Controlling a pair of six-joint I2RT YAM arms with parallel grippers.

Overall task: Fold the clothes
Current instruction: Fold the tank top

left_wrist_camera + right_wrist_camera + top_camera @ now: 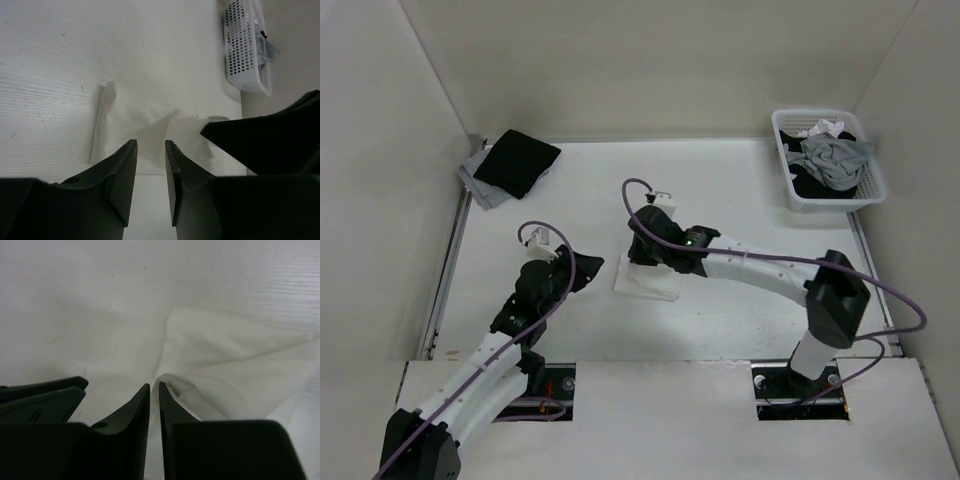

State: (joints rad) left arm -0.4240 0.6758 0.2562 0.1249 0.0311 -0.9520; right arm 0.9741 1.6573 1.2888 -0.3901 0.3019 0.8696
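Top [646,281] sits in the middle of the table [750,200], white and folded up small, with a soft ridge across it. The right gripper [638,256] is over its far side, tips down at a fold. Its jaws are almost together, with only a thin slit, and I cannot tell if a bit of cloth is pinched there. The left gripper [588,266] is just beside the top on the left, jaws a little apart with nothing in them. The fold looks nearly done, I think. To do it well, the right gripper should let go all the way and lift straight up, so no cloth comes along. Then the left gripper could press the lumpy edge flat. A basket [875,190] is well apart in the corner; leave it alone.
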